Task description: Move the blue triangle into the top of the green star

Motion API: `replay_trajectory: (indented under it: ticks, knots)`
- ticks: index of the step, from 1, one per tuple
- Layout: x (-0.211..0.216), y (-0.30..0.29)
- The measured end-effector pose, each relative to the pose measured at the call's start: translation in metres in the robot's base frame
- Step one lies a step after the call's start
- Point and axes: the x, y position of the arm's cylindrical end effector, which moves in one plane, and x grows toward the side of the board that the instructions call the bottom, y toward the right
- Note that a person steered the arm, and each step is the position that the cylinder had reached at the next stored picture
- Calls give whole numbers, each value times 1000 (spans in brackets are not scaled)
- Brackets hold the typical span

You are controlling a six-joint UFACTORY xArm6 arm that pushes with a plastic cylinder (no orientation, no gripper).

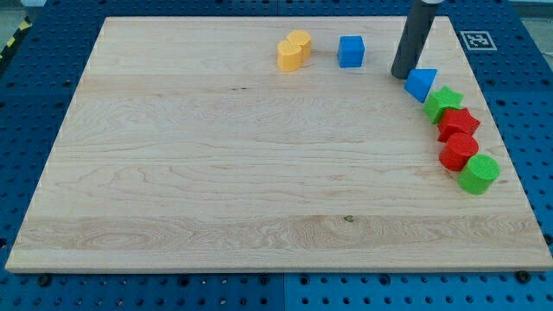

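Note:
The blue triangle (422, 84) lies near the view's right, at the upper left of the green star (443, 104) and touching or nearly touching it. My tip (401, 76) is the lower end of the dark rod and rests on the board just left of the blue triangle, close against its left side.
Below the green star a red star (458, 123), a red cylinder (458, 151) and a green cylinder (478, 174) run in a line toward the board's right edge. A blue cube (351, 51) and a yellow block (294, 50) sit near the view's top.

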Motion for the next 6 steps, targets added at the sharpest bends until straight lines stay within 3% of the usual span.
replay_trajectory:
  ticks: [3, 6]
  knots:
    - [14, -31]
    - [10, 10]
